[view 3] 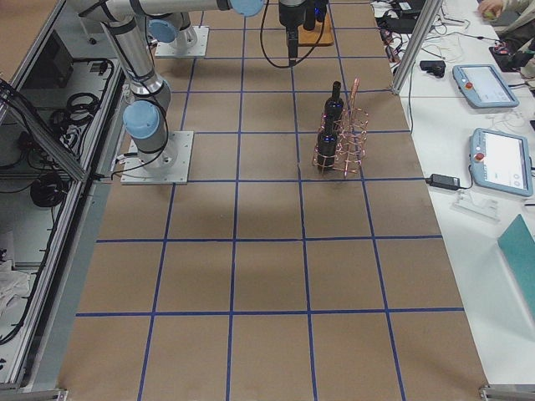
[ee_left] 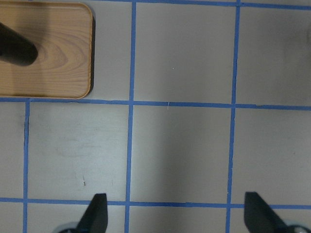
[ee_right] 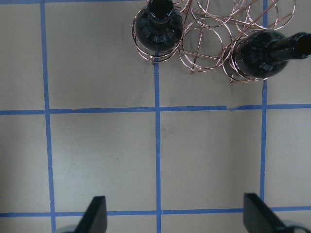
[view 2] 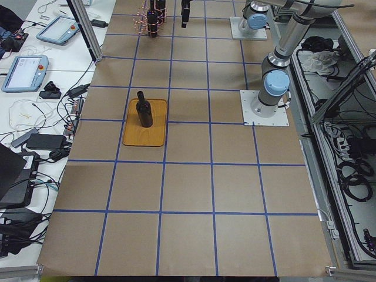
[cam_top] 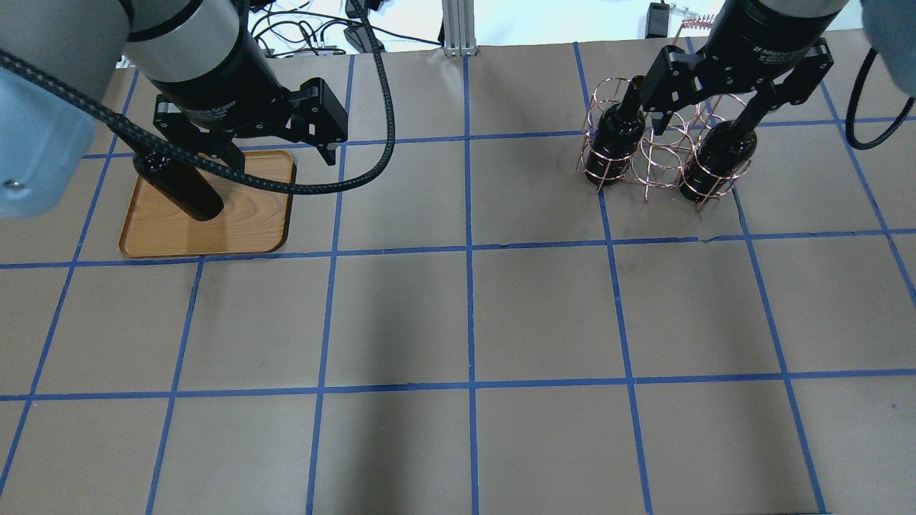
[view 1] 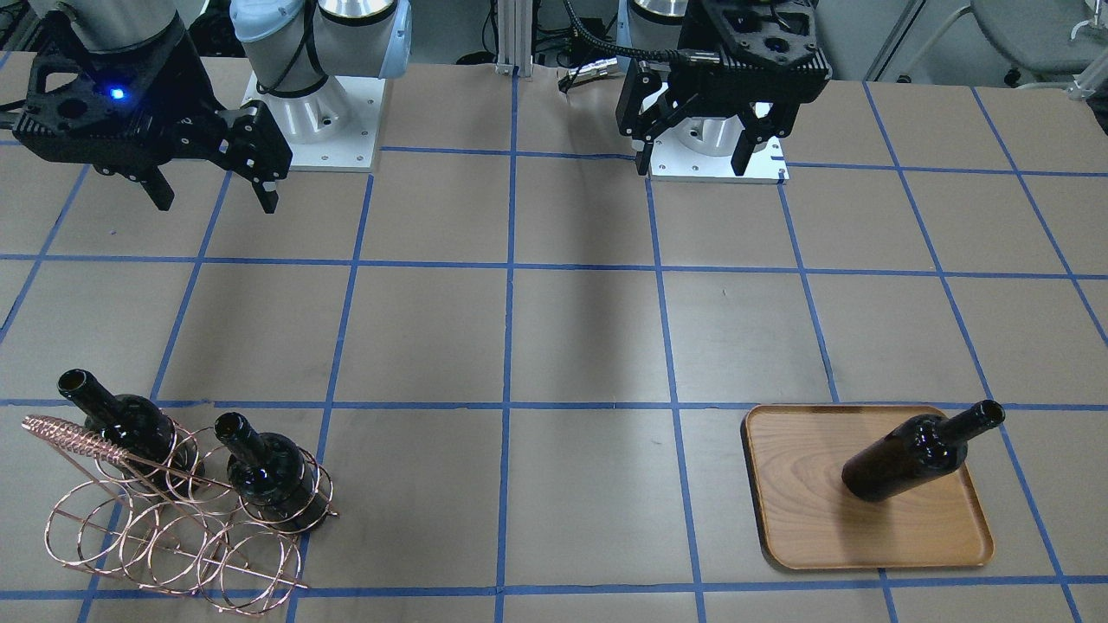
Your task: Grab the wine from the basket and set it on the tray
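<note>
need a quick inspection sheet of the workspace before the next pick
surface: table covered in brown paper with a blue tape grid
job's things: one wine bottle upright on the tray; a second bottle and a third bottle stand in the basket
clutter: nothing seen
grippers: left gripper open, empty; right gripper open, empty; both raised above the table
cables: black braided cable hangs off the left arm
surroundings: teach pendants and loose gear on the side benches

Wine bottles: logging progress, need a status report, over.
Left gripper and right gripper open, empty. One wine bottle upright on tray; two bottles in basket. Nothing seen blocking either.
</note>
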